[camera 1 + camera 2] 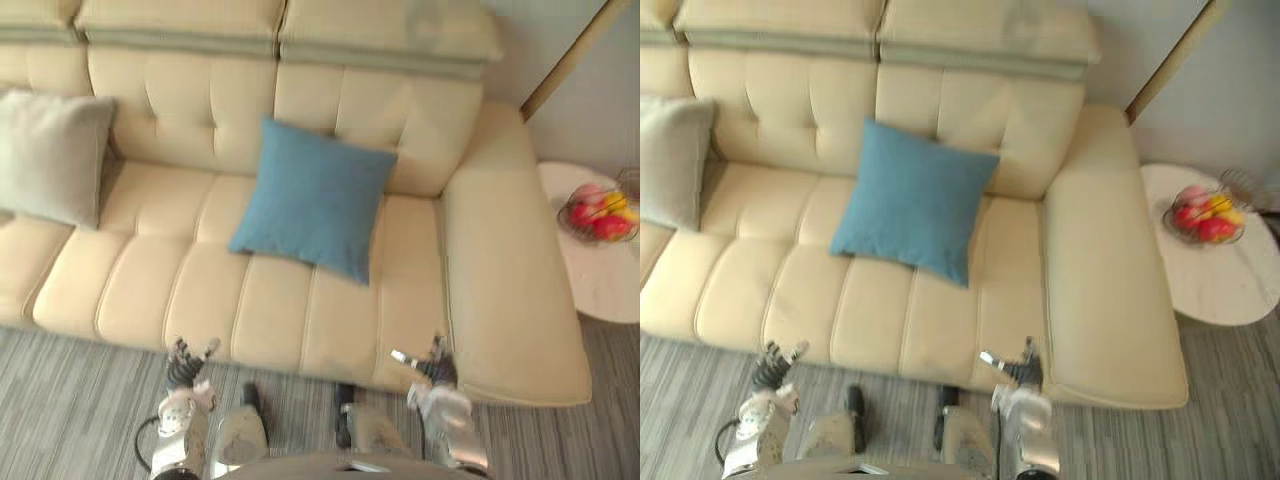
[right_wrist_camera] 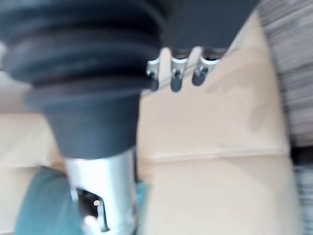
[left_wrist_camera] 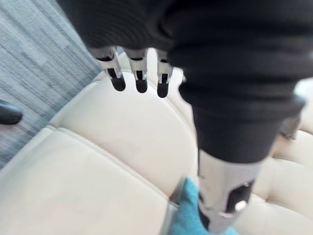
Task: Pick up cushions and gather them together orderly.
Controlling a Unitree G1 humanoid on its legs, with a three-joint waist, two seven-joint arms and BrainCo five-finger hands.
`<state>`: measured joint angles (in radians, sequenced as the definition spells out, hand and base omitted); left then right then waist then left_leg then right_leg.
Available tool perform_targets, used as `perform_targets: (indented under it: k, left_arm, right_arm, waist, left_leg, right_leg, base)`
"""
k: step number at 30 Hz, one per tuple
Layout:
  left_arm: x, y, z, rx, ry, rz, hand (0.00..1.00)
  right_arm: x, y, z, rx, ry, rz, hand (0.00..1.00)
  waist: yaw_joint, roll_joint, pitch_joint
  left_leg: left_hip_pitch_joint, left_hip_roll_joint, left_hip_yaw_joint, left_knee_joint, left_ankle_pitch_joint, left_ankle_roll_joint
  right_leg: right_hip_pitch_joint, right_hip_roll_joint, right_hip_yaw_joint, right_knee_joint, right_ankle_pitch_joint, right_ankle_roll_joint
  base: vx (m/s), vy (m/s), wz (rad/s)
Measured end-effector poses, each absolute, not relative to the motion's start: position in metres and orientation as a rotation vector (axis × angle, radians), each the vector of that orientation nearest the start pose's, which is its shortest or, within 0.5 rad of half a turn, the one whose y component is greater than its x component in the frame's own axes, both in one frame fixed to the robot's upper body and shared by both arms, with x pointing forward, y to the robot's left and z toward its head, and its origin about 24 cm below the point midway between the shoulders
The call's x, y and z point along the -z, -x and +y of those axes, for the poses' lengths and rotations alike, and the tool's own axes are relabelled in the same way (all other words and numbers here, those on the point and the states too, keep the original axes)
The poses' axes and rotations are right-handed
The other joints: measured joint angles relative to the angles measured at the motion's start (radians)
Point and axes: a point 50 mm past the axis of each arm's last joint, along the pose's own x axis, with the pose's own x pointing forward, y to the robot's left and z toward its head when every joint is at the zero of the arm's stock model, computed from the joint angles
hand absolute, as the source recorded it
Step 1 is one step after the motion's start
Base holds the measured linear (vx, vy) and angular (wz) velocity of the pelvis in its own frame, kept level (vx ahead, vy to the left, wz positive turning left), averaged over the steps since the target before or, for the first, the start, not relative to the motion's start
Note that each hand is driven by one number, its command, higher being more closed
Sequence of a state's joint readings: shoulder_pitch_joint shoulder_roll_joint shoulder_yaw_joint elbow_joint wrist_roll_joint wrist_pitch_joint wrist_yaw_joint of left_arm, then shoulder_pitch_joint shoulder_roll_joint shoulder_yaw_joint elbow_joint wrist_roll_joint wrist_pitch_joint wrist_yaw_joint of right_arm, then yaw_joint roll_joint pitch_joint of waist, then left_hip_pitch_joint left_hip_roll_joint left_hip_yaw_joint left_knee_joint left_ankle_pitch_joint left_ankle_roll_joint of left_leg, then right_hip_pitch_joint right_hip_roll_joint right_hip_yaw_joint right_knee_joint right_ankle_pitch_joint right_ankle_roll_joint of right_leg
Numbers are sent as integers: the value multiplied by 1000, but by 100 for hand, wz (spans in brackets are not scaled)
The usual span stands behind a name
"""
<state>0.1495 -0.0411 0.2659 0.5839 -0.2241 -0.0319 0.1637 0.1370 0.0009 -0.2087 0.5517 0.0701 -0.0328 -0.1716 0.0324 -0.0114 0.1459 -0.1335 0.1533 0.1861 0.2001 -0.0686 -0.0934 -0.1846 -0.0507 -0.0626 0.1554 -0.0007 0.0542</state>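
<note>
One cream sofa [image 1: 170, 290] holds both cushions well apart, the blue cushion [image 1: 315, 195] mid-seat against the backrest [image 1: 200, 110] and the grey cushion [image 1: 50, 155] far left, so gathering looks unstarted and calls for a forward reach, while the left robot hand [image 1: 185, 368] and right robot hand [image 1: 432, 368] hover at the seat's front edge, fingers loosely spread and empty.

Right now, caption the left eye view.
Left hand and right hand open before the sofa; blue cushion centre, grey cushion far left.
</note>
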Motion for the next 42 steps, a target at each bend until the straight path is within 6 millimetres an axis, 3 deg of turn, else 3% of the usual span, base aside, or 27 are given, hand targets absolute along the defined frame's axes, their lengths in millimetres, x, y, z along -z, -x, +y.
perform_targets:
  k: [3, 6, 11, 14, 15, 16, 17, 18, 20, 21, 22, 23, 24, 27, 29, 31, 32, 33, 34, 35, 37, 38, 39, 40, 42]
  left_arm:
    - [138, -116, 201, -534, 218, 879, 0]
    - [148, -100, 199, -537, 198, 968, 0]
    - [154, -91, 198, -564, 212, 1024, 0]
    - [153, -93, 201, -591, 205, 1016, 0]
    - [153, -92, 199, -605, 219, 1015, 0]
    - [153, -92, 201, -613, 217, 1014, 0]
    - [153, -89, 207, -644, 205, 1016, 0]
    - [152, -88, 211, -661, 204, 1014, 0]
    - [152, -85, 214, -670, 202, 1014, 0]
    - [151, -87, 216, -672, 200, 1008, 0]
    - [151, -88, 215, -672, 203, 1009, 0]
    - [153, -88, 209, -671, 225, 1015, 0]
    - [154, -89, 200, -667, 251, 1023, 0]
    - [155, -93, 187, -611, 242, 1033, 0]
    - [156, -94, 182, -594, 249, 1043, 0]
    - [157, -92, 182, -591, 246, 1047, 0]
    - [156, -94, 183, -599, 256, 1035, 0]
    - [150, -105, 193, -627, 263, 981, 0]
    - [149, -106, 197, -640, 260, 969, 0]
    - [151, -102, 197, -642, 257, 983, 0]
    - [155, -92, 191, -654, 279, 1023, 0]
    - [155, -91, 196, -678, 294, 1016, 0]
    - [154, -91, 201, -687, 284, 1012, 0]
    - [154, -88, 205, -691, 271, 1017, 0]
    - [155, -86, 205, -689, 261, 1026, 0]
  right_arm:
    - [129, -135, -198, 400, -52, 832, 0]
    - [137, -123, -198, 415, -45, 899, 0]
    - [142, -122, -196, 411, -49, 932, 0]
    - [142, -123, -193, 410, -59, 932, 0]
    - [141, -124, -196, 430, -68, 928, 0]
    - [141, -127, -195, 428, -71, 922, 0]
    - [142, -125, -193, 427, -77, 932, 0]
    - [145, -120, -192, 429, -81, 958, 0]
    - [148, -116, -190, 427, -87, 981, 0]
    - [150, -115, -188, 428, -95, 991, 0]
    - [149, -118, -189, 430, -96, 984, 0]
    - [147, -121, -191, 437, -94, 975, 0]
    - [146, -123, -199, 454, -79, 965, 0]
    - [141, -134, -211, 459, -47, 942, 0]
    - [141, -135, -215, 465, -36, 946, 0]
    - [143, -129, -216, 484, -30, 969, 0]
    - [145, -127, -213, 490, -45, 979, 0]
    - [146, -127, -208, 491, -64, 985, 0]
    - [147, -126, -207, 491, -68, 989, 0]
    - [147, -122, -208, 496, -66, 995, 0]
    - [147, -119, -211, 504, -64, 998, 0]
    - [150, -113, -209, 521, -88, 1018, 0]
    - [152, -107, -204, 525, -107, 1040, 0]
    - [156, -100, -199, 541, -138, 1070, 0]
    - [157, -93, -197, 551, -148, 1085, 0]
  waist:
    - [6, 3, -48]
    - [6, 4, -65]
    - [23, -2, -72]
    - [23, -20, -56]
    - [32, 13, -51]
    - [38, 11, -50]
    - [42, -11, -51]
    - [49, -31, -62]
    - [56, -47, -73]
    - [63, -66, -87]
    - [69, -69, -92]
    - [79, -48, -93]
    - [90, -15, -93]
    - [89, 28, -91]
    - [71, 67, -67]
    - [64, 67, -63]
    - [65, 55, -56]
    - [76, 1, -30]
    - [75, -18, -28]
    - [69, -15, -32]
    - [60, 40, -39]
    - [67, 27, -30]
    - [64, -8, -45]
    - [52, -35, -55]
    - [44, -39, -61]
  left_leg:
    - [78, 2, 32, -16, -16, -2]
    - [118, 1, 39, -20, -23, -4]
    - [119, 3, 81, -6, -25, -1]
    - [94, 15, 87, 51, -43, 15]
    - [83, 40, 96, 41, -40, 25]
    - [81, 47, 101, 45, -36, 23]
    - [81, 49, 95, 46, -26, 15]
    - [81, 48, 81, 45, -16, 6]
    - [77, 47, 55, 45, 2, -4]
    - [55, 43, 32, 63, 23, -16]
    - [43, 45, 28, 63, 37, -14]
    - [26, 57, 16, 50, 63, 12]
    - [22, 53, 5, 10, 101, 56]
    - [-25, 51, -6, -51, 189, 32]
    - [-24, 61, -27, -117, 237, -16]
    - [-3, 54, -40, -190, 300, -28]
    - [1, 43, -51, -188, 257, -25]
    - [-38, -5, -51, 17, 147, 9]
    - [-47, -29, -51, 140, 106, 28]
    - [-31, -35, -51, 277, -3, 39]
    - [30, -3, -69, 243, -187, 11]
    - [31, -19, -34, 224, -194, 13]
    - [41, -45, -20, 169, -188, 12]
    - [80, -76, -10, 60, -147, 23]
    - [111, -107, -2, -28, -109, 32]
  right_leg:
    - [76, -1, 24, -48, 14, 6]
    - [121, -2, 28, -70, 20, 7]
    - [113, 4, 72, -76, 51, 10]
    - [95, -2, 65, -62, 26, 28]
    - [67, -18, -11, 38, -30, 16]
    - [31, -33, -36, 150, -60, -5]
    - [-23, -81, -64, 445, -121, 1]
    - [-14, -114, -60, 594, -151, 16]
    - [50, -153, -50, 664, -160, 32]
    - [104, -165, -28, 602, -160, 84]
    - [110, -147, -34, 574, -178, 96]
    - [122, -118, -33, 514, -185, 92]
    - [158, -92, -35, 405, -203, 66]
    - [187, -70, -60, 226, -235, 59]
    - [219, -48, -93, 137, -235, 57]
    - [213, -54, -116, 140, -227, 48]
    - [206, -77, -127, 137, -220, 44]
    - [205, -141, -118, 132, -201, 49]
    - [208, -166, -109, 118, -188, 53]
    - [220, -172, -91, 77, -160, 49]
    - [210, -129, -54, 31, -130, 62]
    - [196, -139, -24, 26, -117, 59]
    - [180, -146, -9, 34, -109, 72]
    - [179, -137, -11, 20, -99, 58]
    - [204, -120, -17, -17, -85, 38]
  base:
    - [50, 47, -21]
    - [12, 42, -10]
    - [-43, 19, -24]
    - [-136, 8, -15]
    - [-174, -4, -22]
    - [-128, -27, -16]
    - [-104, -55, 10]
    - [-93, -140, 30]
    - [-67, -232, 35]
    - [-78, -259, 21]
    - [-112, -234, 10]
    - [-177, -121, -5]
    - [-190, -104, -6]
    - [-196, -105, -2]
    - [-327, -74, 24]
    - [-259, 10, 32]
    - [-265, 65, 2]
    - [-167, 79, -24]
    - [-154, 93, -56]
    - [-212, 252, -74]
    - [-208, 305, -83]
    - [-141, 198, -65]
    - [-105, 201, -57]
    - [-76, 182, -30]
    - [-32, 152, -19]
